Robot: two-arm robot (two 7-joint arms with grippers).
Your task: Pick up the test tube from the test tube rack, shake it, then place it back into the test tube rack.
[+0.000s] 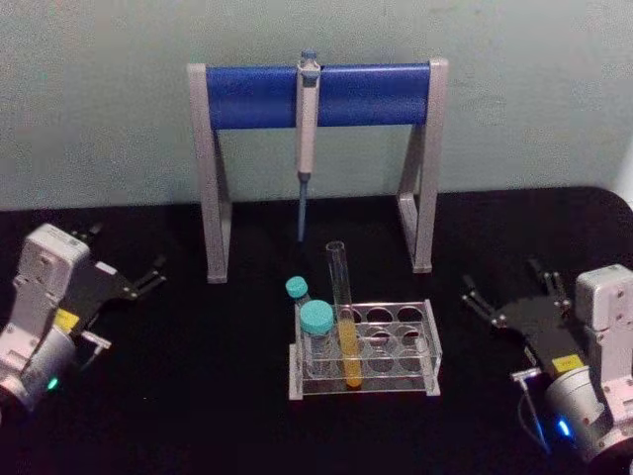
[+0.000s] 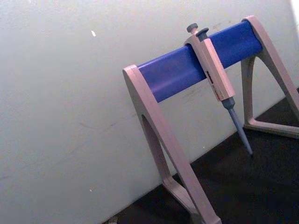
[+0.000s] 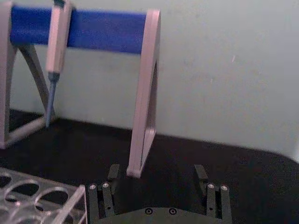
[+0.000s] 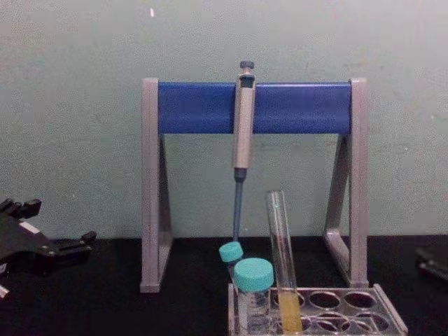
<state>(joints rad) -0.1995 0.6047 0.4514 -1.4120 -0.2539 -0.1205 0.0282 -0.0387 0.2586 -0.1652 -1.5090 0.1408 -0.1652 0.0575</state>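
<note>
The test tube [image 1: 343,317] stands near-upright in the test tube rack [image 1: 425,346], roughly midway between the spread left claw [image 1: 148,276] and the spread, slightly nearer right claw [image 1: 504,294].

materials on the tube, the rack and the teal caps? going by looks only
Test tube: clear and glossy, likely glass; the yellow-orange liquid shows through.
Test tube rack: clear, flat-panelled, probably acrylic or similar plastic; the dark table shows through.
Teal caps: opaque, matte, look like moulded plastic.
</note>
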